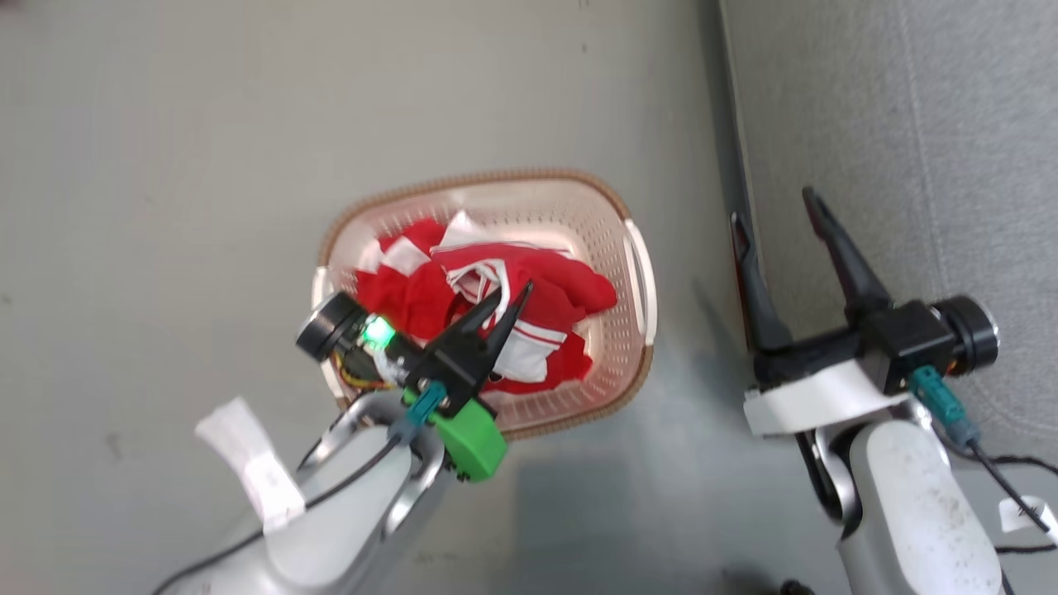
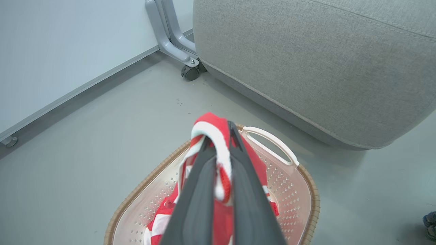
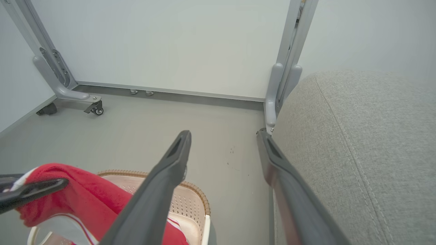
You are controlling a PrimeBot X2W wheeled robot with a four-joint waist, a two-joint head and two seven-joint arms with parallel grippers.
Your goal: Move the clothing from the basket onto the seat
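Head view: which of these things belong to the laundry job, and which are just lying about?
Job: clothing, pinched in the shut left hand; basket; seat.
Just there: wheeled frame; white panel; floor.

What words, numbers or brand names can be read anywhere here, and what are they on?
None can be read.
White tape tag, lower left of the head view: looks blank.
Small white tag, lower right of the head view: too small to tell whether anything is written on it.
Clothing: white stripes and trim, no lettering seen.
Basket and seat: no label seen.
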